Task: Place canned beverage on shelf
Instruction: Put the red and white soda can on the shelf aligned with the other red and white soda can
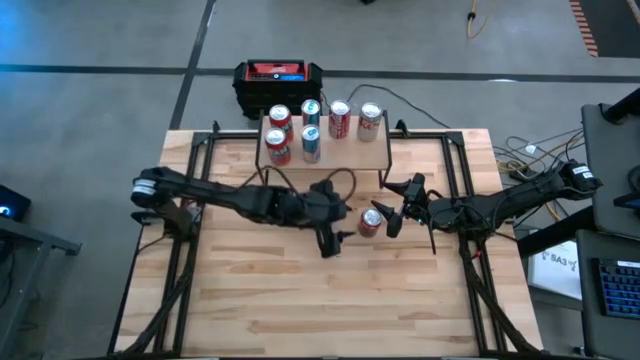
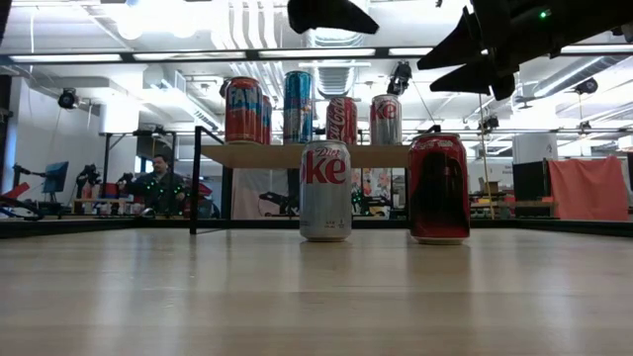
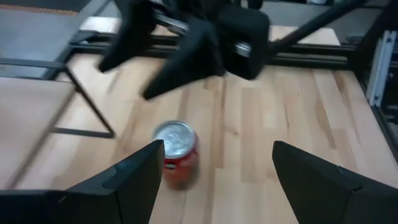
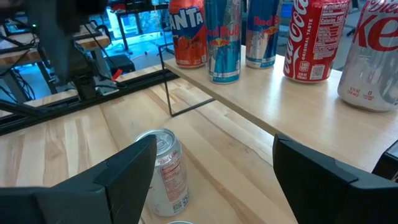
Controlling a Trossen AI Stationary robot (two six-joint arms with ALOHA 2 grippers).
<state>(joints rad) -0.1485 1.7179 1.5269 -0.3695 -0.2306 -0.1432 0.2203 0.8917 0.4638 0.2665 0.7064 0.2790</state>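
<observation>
Two cans stand on the counter [image 1: 260,300] before the shelf [image 1: 345,155]: a red can [image 3: 177,152] and a silver can [image 4: 165,177]. Left gripper [image 3: 211,180] and right gripper [image 4: 211,180] hover, jaws spread, empty. Rigid, smooth, likely slippery; grip mid-body, squarely

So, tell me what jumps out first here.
Six upright cans crowd the wooden shelf at the table's back edge. In front of it, the open left hand and right hand face each other above the boards, a red can standing between them.
</observation>
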